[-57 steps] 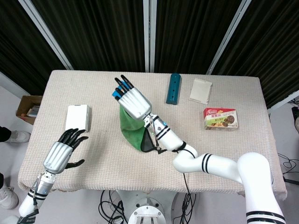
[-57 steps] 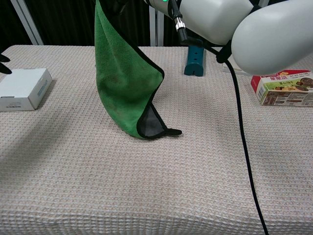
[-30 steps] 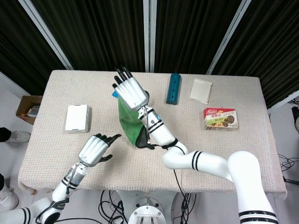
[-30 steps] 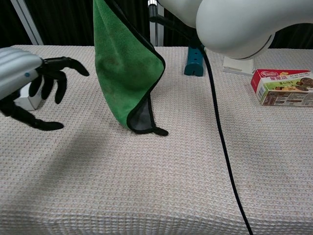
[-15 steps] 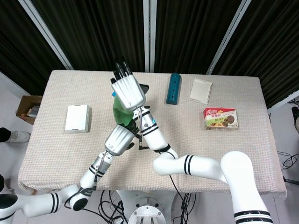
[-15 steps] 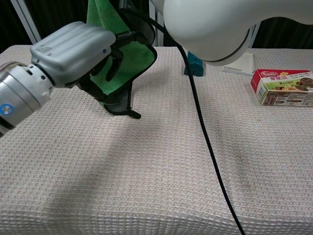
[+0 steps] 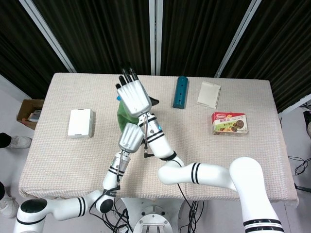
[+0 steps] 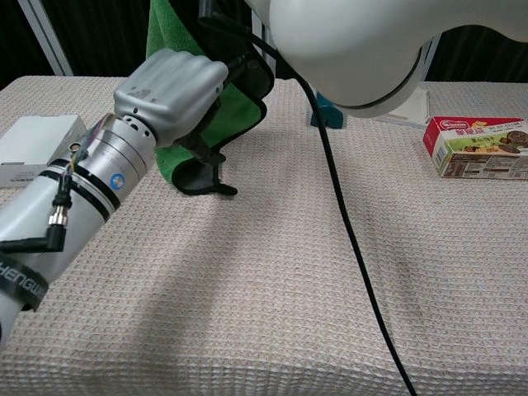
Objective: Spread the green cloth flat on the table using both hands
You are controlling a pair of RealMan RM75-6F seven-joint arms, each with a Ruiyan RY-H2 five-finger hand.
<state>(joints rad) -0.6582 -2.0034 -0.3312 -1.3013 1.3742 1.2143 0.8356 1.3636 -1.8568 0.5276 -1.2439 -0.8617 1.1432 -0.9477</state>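
Observation:
The green cloth (image 7: 121, 119) with a black hem hangs folded from my right hand (image 7: 132, 96), which holds its top high over the table's middle. In the chest view the green cloth (image 8: 247, 108) drapes down with its lower corner (image 8: 203, 181) touching the table. My left hand (image 8: 174, 88) has its fingers curled around the cloth's hemmed side edge, low down. From above, my left hand (image 7: 131, 137) sits just below the right one. The right hand itself is out of frame in the chest view; only its white arm (image 8: 355, 41) shows.
A white box (image 7: 80, 122) lies at the left. A teal block (image 7: 180, 91), a white pad (image 7: 209, 94) and a snack box (image 7: 229, 123) lie at the back right. A black cable (image 8: 346, 239) hangs over the table (image 7: 233, 165).
My left hand swung in from the left edge to the hanging cloth and closed on its lower side edge. The right hand kept the cloth raised, shifting slightly back.

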